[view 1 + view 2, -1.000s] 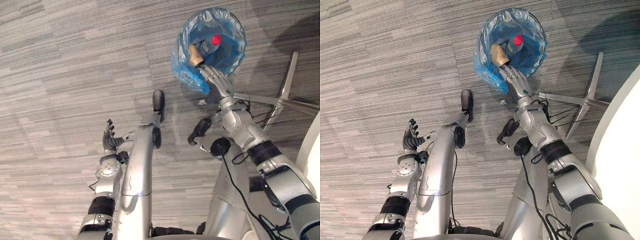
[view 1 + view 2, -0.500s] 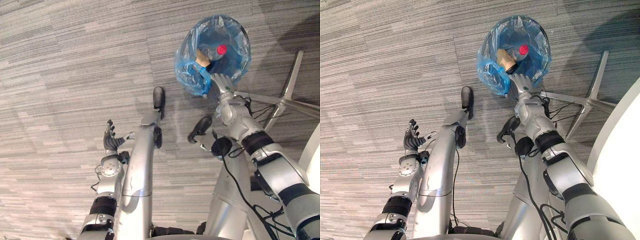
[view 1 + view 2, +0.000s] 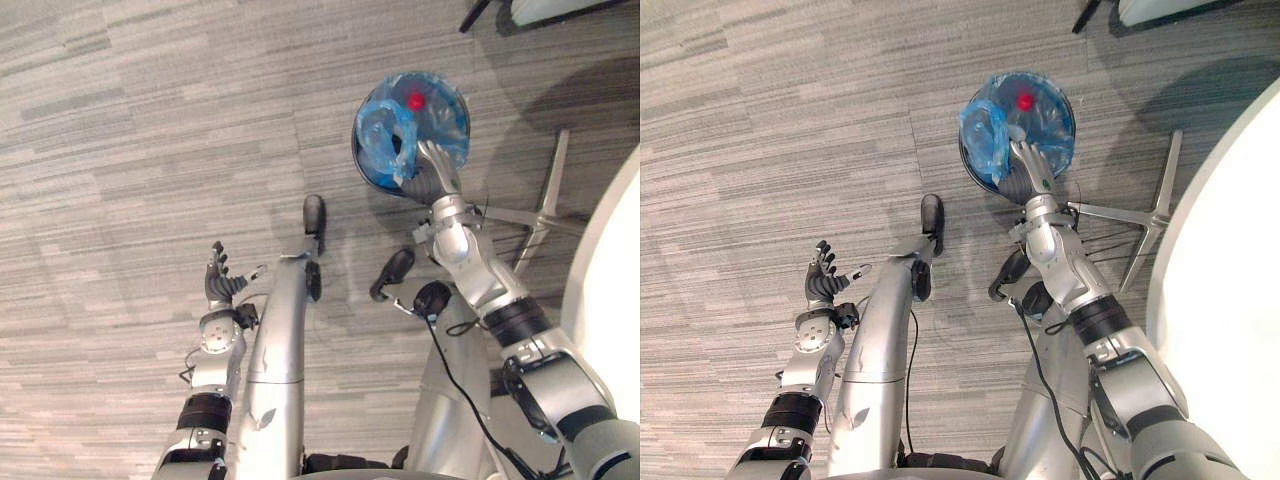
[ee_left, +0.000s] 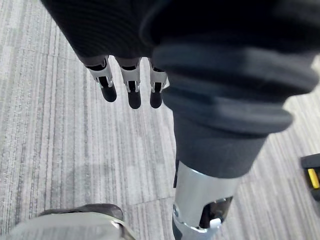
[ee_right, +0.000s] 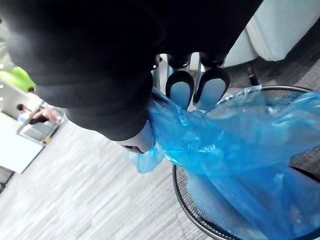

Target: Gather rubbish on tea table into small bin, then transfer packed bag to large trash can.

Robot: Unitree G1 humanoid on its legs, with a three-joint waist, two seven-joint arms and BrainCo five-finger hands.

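Right hand (image 3: 432,178) is clamping down, fingers and thumb curling round a bunched fold of the blue bag (image 3: 385,140) at the near rim. The bag is sitting in the small bin (image 5: 186,206), a black mesh one, thin plastic crumpling and glossy, with a red cap (image 3: 415,101) showing inside. A second ago the mouth was spreading wide; now it is drawing in tighter. Left hand (image 3: 217,282) is hanging loose-fingered over the carpet (image 3: 130,150), well apart.
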